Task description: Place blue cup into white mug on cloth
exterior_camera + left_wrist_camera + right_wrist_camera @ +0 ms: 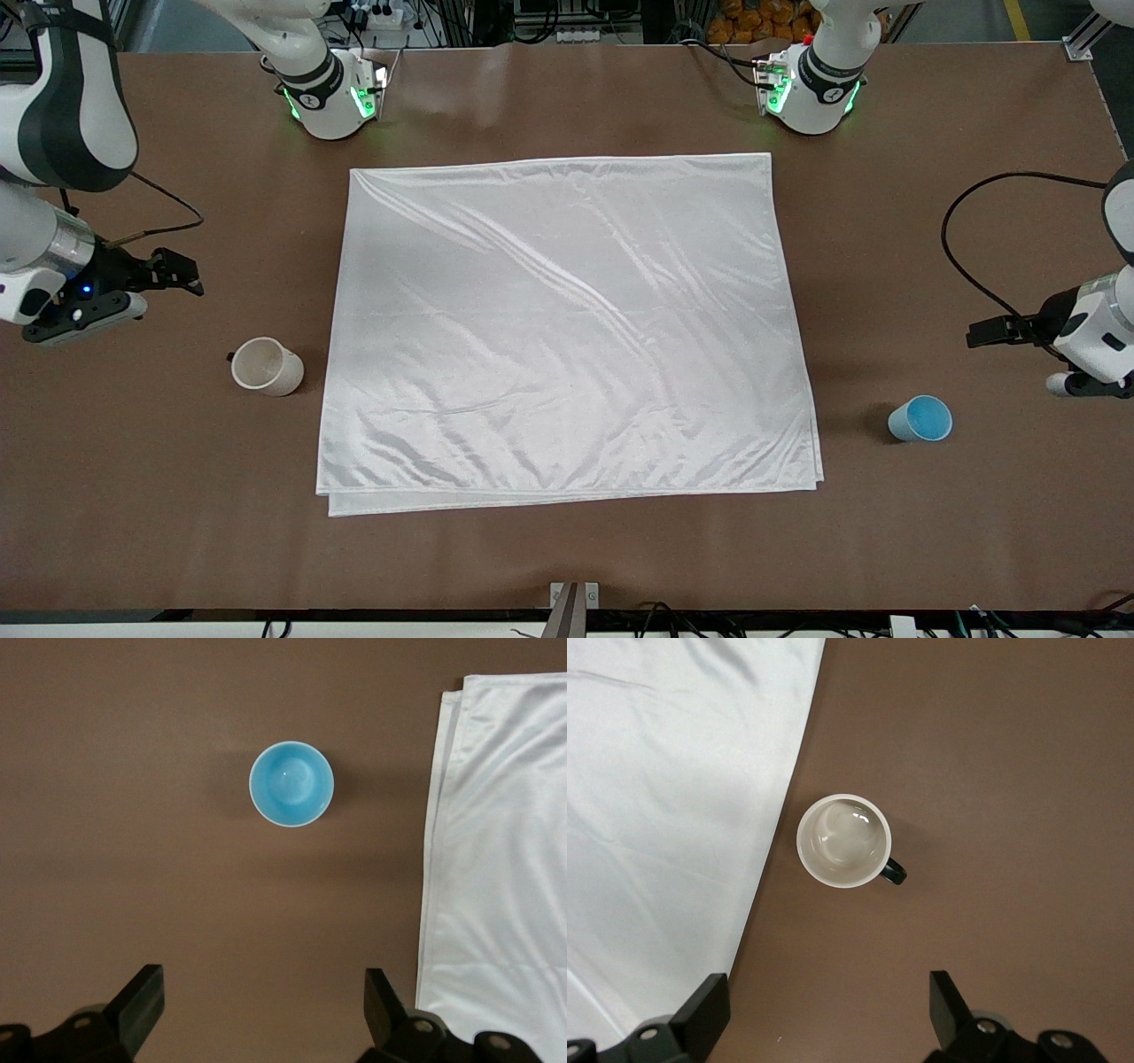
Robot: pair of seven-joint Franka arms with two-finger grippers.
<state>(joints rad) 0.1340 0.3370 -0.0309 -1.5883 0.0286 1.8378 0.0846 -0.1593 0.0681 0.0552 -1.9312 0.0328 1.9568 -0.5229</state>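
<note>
The blue cup [920, 419] [291, 784] stands upright on the bare table, beside the cloth at the left arm's end. The white mug [266, 366] [842, 841] stands upright on the table beside the cloth's edge at the right arm's end, with its dark handle [894, 872] turned away from the cloth. The cloth [567, 328] lies flat and wrinkled in the middle, with nothing on it. My left gripper [992, 332] [264, 992] hangs open over bare table close to the blue cup. My right gripper [177, 270] [829, 997] hangs open over bare table close to the mug.
Both arm bases [330, 97] [811, 93] stand along the table's edge farthest from the front camera. A black cable [961, 257] loops over the table at the left arm's end. A small metal bracket [574, 595] sits at the table edge nearest the front camera.
</note>
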